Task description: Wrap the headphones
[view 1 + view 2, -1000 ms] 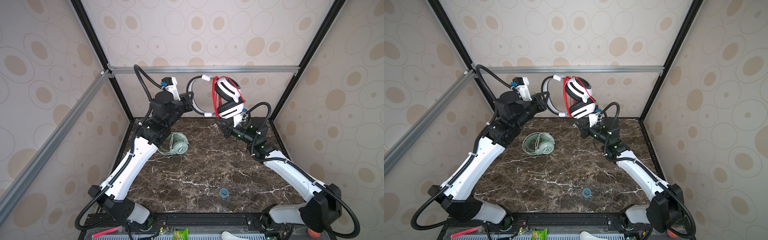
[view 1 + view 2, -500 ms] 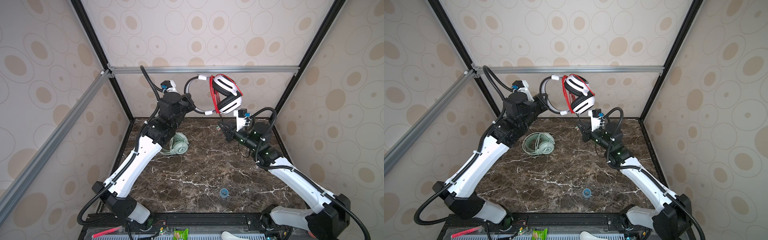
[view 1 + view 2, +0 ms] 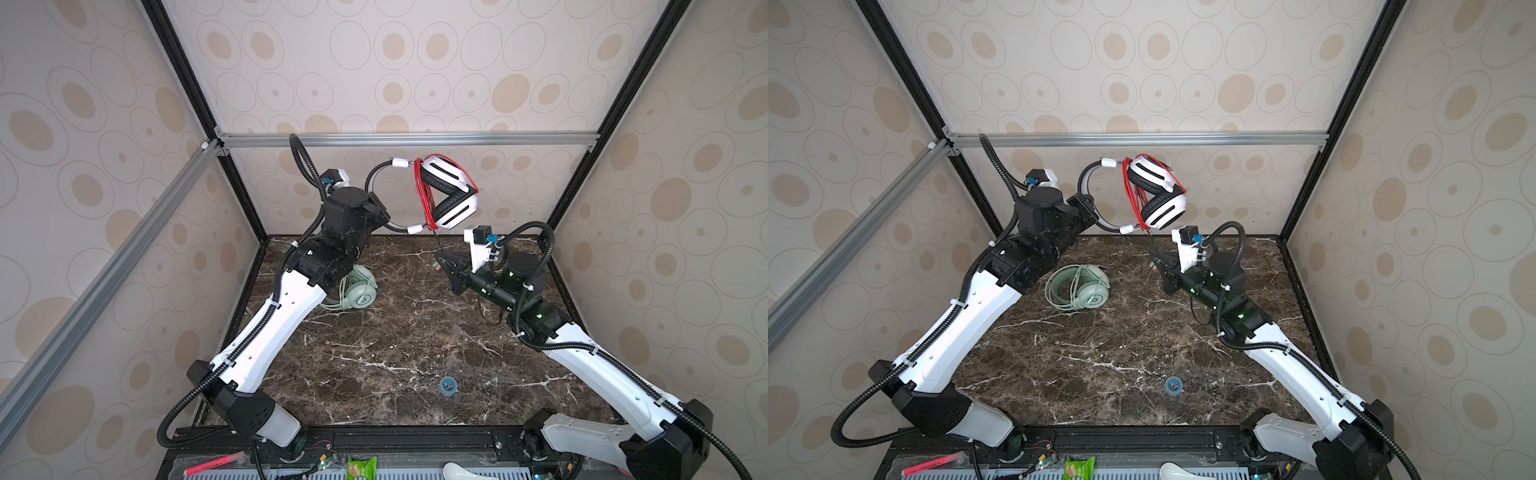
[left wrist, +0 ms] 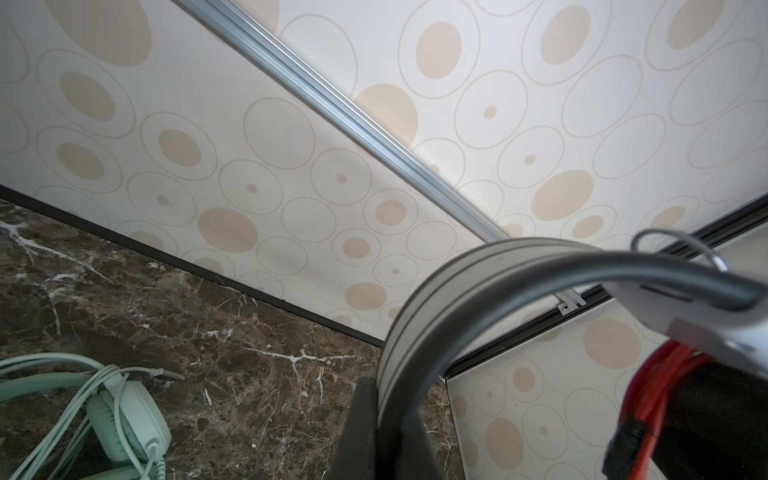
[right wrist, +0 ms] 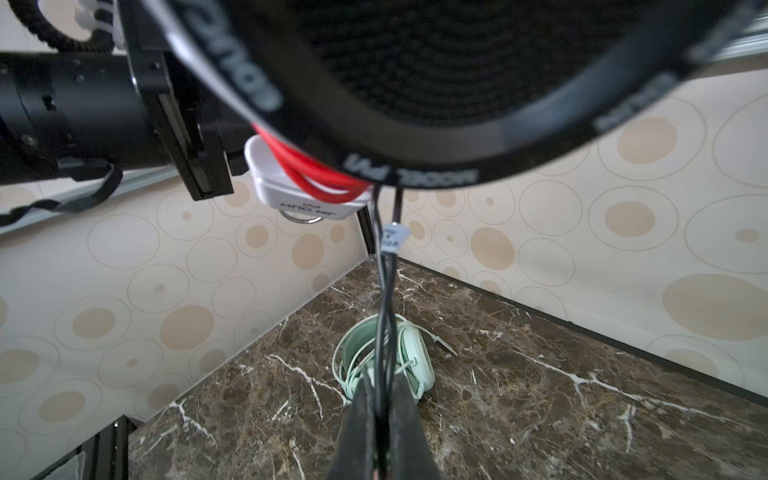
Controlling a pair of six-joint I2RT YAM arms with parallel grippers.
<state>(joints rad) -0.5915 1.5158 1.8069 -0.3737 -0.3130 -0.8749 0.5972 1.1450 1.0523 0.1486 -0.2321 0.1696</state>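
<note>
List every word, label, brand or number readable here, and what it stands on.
Nothing reads clearly.
Black rim of the white-and-black headset: white lettering, upside down, blurred.
Its white slider: dark print, upside down, blurred.
Tag on the black cord: print too small.
Earcup of the mint headset: round mark, illegible.
Green packet: print too small.

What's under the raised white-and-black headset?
Two thin dark cord ends hang from the white-and-black headset into the right gripper, shut on them. The marble table lies below. The stretch pinched between the jaws is covered.
</note>
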